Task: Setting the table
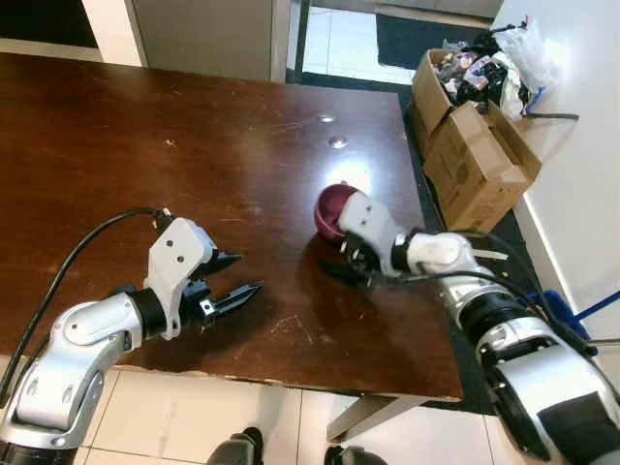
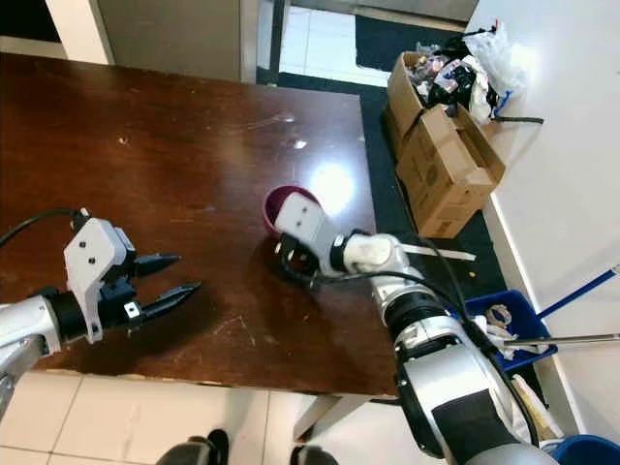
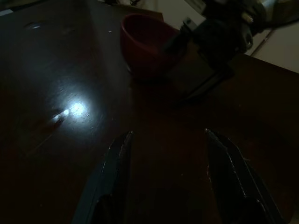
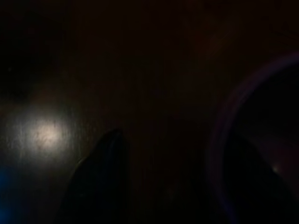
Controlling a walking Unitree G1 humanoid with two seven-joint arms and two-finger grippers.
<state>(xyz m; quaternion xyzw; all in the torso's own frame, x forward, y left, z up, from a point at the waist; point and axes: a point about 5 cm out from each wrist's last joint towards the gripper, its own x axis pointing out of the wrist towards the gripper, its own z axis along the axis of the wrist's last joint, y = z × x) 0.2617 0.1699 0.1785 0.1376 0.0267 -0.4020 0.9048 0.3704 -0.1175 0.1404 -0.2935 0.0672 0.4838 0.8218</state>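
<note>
1. Nearest the robot is the front edge of the table [image 1: 116, 145]. It is dark brown wood, and it is shiny.
2. The left gripper [image 1: 235, 275] hangs just over the table near that edge. Its two black fingers are spread apart. It holds nothing.
3. A bit farther in, toward the table's right edge, is the right gripper [image 1: 347, 267]. It is low over the wood, right by the bowl [image 1: 329, 208].
4. In the right wrist view one finger looks like it is inside the bowl's rim and one is outside, with a gap between them. The view is too dark to tell if they pinch the rim.
5. The bowl is dark red and sits upright on the table, touching or almost touching the right gripper.
6. I think the bowl is small and light. It looks hard and smooth, so it may slip. It might crack if it drops.
7. The rim is a good place to grab: one finger inside, one outside.
8. Count: one bowl, one table, two grippers.
9. Farthest away, on the floor past the table, are two boxes [image 1: 475, 160], one with bags in it.
</note>
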